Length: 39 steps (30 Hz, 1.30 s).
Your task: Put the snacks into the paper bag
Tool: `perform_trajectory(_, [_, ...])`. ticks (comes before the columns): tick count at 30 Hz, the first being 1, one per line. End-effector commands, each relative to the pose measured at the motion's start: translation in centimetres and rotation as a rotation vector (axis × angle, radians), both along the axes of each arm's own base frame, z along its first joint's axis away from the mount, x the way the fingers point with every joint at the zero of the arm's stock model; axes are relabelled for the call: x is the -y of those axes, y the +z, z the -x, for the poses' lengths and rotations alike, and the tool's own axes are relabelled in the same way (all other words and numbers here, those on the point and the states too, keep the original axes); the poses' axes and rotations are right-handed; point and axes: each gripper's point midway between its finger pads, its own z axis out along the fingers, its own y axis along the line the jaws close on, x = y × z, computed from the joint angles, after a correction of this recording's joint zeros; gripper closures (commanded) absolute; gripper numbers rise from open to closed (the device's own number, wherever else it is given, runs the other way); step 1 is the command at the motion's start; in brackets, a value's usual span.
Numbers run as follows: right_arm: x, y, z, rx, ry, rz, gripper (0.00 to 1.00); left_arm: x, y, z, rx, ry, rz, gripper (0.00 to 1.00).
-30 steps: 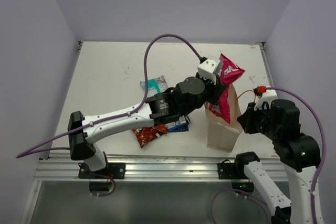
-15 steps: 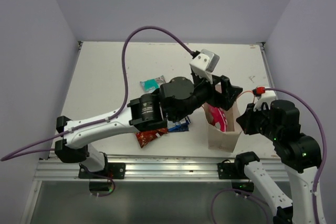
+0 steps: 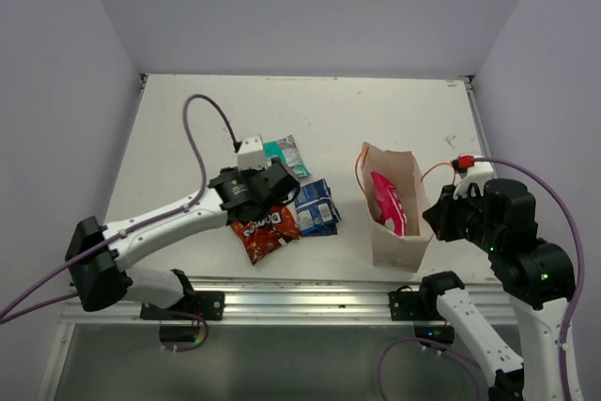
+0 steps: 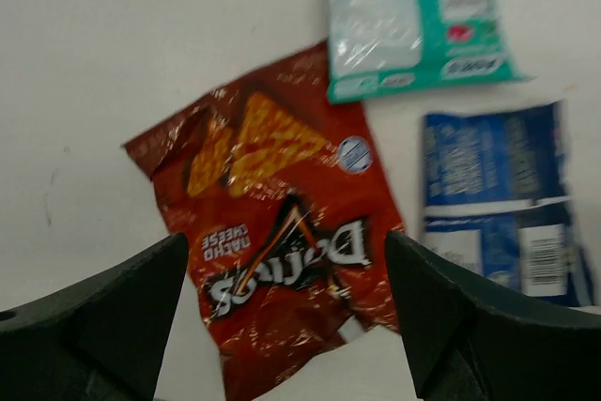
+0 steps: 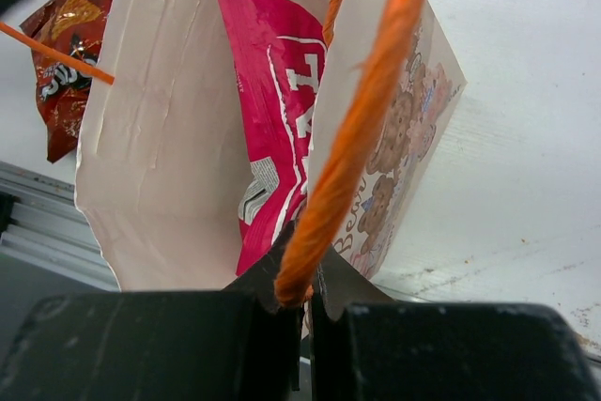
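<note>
Saw left gripper jaws spread wide over the Doritos packet, lower centre; teal packet and blue packet just beside. Found right gripper clamped on the orange handle of the bag, pink packet inside, centre right.

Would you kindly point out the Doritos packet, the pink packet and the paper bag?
Doritos packet (image 4: 282, 253), left wrist view, its printed logo.
Pink packet (image 3: 385, 202), top view, its exposed face.
Paper bag (image 3: 394, 249), top view, its near wall.
</note>
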Motion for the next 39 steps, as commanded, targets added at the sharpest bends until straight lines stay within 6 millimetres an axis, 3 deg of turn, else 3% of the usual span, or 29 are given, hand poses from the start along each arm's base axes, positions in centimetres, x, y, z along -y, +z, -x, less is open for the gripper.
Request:
perform_trajectory(1, [-0.2,1.1,0.0,0.026,0.017,-0.002,1.00,-1.6,-7.9,3.4,-0.233,0.072,-0.025,0.11])
perform_trajectory(2, [-0.1,1.1,0.0,0.026,0.016,-0.001,1.00,-2.0,-10.3,3.9,-0.278,0.088,-0.046,0.11])
perform_trajectory(4, [-0.1,1.4,0.1,0.029,0.015,-0.001,1.00,-1.8,-12.6,4.9,-0.345,0.081,-0.039,0.10])
perform_trajectory(5, [0.0,1.6,0.2,0.037,0.014,-0.001,1.00,-2.5,-15.2,5.9,-0.397,0.082,-0.080,0.10])
perform_trajectory(6, [0.0,1.5,0.2,0.035,0.012,0.000,1.00,-2.1,-15.2,5.7,-0.394,0.076,-0.062,0.10])
perform_trajectory(10, [0.0,1.6,0.4,0.035,0.014,-0.001,1.00,-2.6,-18.8,6.7,-0.441,0.026,-0.096,0.10])
perform_trajectory(13, [0.0,1.8,0.5,0.041,0.015,-0.003,1.00,-1.3,-20.1,6.2,-0.426,-0.031,-0.056,0.15])
perform_trajectory(15, [0.0,1.9,0.4,0.041,0.017,-0.003,1.00,-1.6,-20.4,6.3,-0.433,-0.038,-0.080,0.79])
perform_trajectory(16, [0.0,1.8,0.4,0.040,0.018,-0.001,1.00,-2.2,-20.3,6.6,-0.446,-0.024,-0.106,1.00])
perform_trajectory(18, [0.0,1.9,0.3,0.040,0.016,-0.002,1.00,-2.7,-19.2,6.1,-0.415,0.007,-0.124,1.00])
perform_trajectory(21, [0.0,1.8,0.3,0.037,0.014,0.000,1.00,-2.7,-13.8,4.2,-0.304,0.035,-0.114,1.00])
perform_trajectory(22, [0.0,1.9,0.2,0.039,0.015,0.001,1.00,-1.5,-9.4,3.0,-0.228,0.028,-0.053,1.00])
perform_trajectory(23, [0.0,1.9,0.2,0.039,0.014,0.002,1.00,-0.9,-6.7,2.1,-0.174,0.007,-0.038,1.00])
perform_trajectory(24, [0.0,1.9,0.2,0.039,0.014,0.000,1.00,1.0,-1.3,0.3,-0.066,-0.015,0.046,1.00])
perform_trajectory(25, [0.0,1.9,0.2,0.038,0.014,0.002,1.00,2.4,2.7,-0.6,0.020,-0.058,0.127,1.00])
perform_trajectory(27, [0.0,1.9,0.1,0.034,0.013,0.001,1.00,5.5,9.2,-1.5,0.129,-0.229,0.195,1.00])
perform_trajectory(28, [0.0,1.9,0.1,0.035,0.013,0.002,1.00,8.0,15.4,-2.2,0.256,-0.305,0.320,1.00])
perform_trajectory(29, [0.0,1.9,0.1,0.033,0.011,0.003,1.00,10.5,19.9,-1.7,0.328,-0.427,0.390,1.00])
perform_trajectory(32, [0.1,1.8,0.0,0.034,0.007,0.006,1.00,13.9,24.3,-0.3,0.390,-0.584,0.466,1.00])
perform_trajectory(34, [0.2,1.8,-0.1,0.032,0.000,0.008,1.00,17.5,26.2,1.8,0.416,-0.743,0.552,1.00])
perform_trajectory(38, [0.3,2.1,-0.1,0.039,-0.008,0.011,1.00,22.8,24.3,5.7,0.355,-0.952,0.638,1.00])
perform_trajectory(39, [0.4,2.1,-0.1,0.039,-0.011,0.012,1.00,23.9,21.9,6.1,0.307,-0.972,0.625,1.00])
